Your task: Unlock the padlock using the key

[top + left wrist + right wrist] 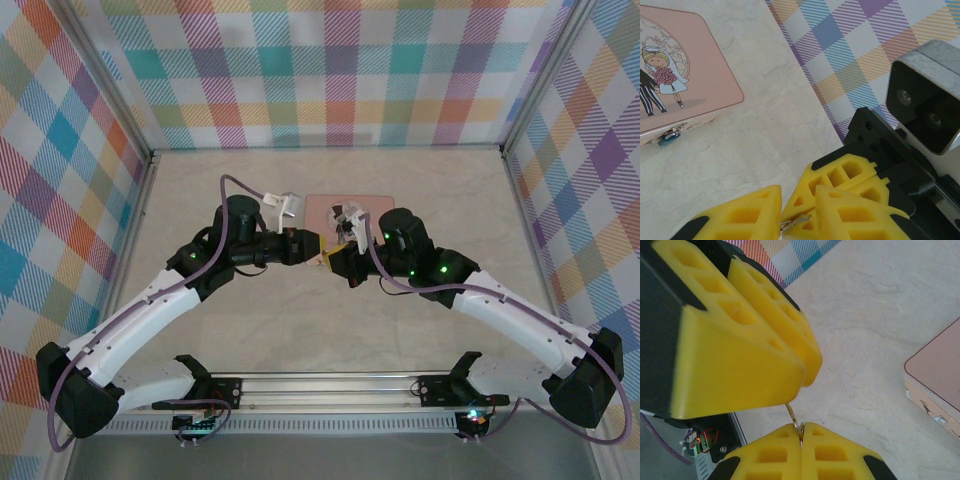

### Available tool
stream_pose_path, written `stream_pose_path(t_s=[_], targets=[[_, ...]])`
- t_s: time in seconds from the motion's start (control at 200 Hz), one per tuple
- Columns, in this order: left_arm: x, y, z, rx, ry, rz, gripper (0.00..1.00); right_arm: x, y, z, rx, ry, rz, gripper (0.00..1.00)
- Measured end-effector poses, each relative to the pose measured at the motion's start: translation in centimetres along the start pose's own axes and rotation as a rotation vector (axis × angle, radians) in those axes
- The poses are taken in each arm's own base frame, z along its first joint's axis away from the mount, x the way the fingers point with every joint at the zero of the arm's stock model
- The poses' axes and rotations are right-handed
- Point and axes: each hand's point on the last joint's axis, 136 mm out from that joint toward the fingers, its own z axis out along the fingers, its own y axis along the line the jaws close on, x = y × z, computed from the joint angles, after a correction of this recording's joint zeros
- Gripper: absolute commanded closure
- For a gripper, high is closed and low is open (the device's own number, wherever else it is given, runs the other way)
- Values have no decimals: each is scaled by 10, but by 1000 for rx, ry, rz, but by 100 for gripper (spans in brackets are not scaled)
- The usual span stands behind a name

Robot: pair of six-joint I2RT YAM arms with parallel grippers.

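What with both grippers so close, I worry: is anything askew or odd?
Nothing is spilled or damaged. Only the key stands out: it juts slanted from the shut right gripper, toward the left gripper.

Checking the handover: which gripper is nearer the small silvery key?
Right. The right gripper is shut on the key, pinching its ring end between its fingertips. The left gripper sits just above, fingers flanking the key's other end; contact unclear.

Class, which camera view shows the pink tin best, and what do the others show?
The left wrist view: the pink tin shows its lid picture and front clasp. In the top external view the tin is small and partly hidden; the right wrist view catches just one corner of it.
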Motion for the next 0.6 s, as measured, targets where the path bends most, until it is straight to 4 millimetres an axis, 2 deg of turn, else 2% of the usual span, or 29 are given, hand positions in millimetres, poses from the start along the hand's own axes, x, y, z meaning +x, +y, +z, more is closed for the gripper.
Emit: stream_pose_path(t_s=[0.095, 0.19, 0.255, 0.3, 0.365, 0.395, 0.485, 0.6], targets=[[2, -1, 1, 2, 6, 4, 86, 0, 0, 0, -1, 0, 0, 100], [2, -2, 2, 1, 5, 11, 100, 0, 0, 0, -1, 1, 1, 100], [1, -1, 2, -4, 1, 13, 100, 1, 0, 0, 0, 3, 2, 100], [1, 0, 2, -10, -2, 18, 100, 1, 0, 0, 1, 2, 5, 91], [1, 1, 1, -17, -5, 21, 100, 0, -1, -1, 4, 0, 13, 66], [1, 3, 1, -26, -5, 23, 100, -1, -2, -1, 7, -3, 13, 61], [2, 7, 1, -49, -5, 23, 100, -5, -4, -8, 16, -29, 26, 56], [-1, 7, 0, -54, -13, 25, 100, -14, -12, -30, 23, -115, 75, 48]])
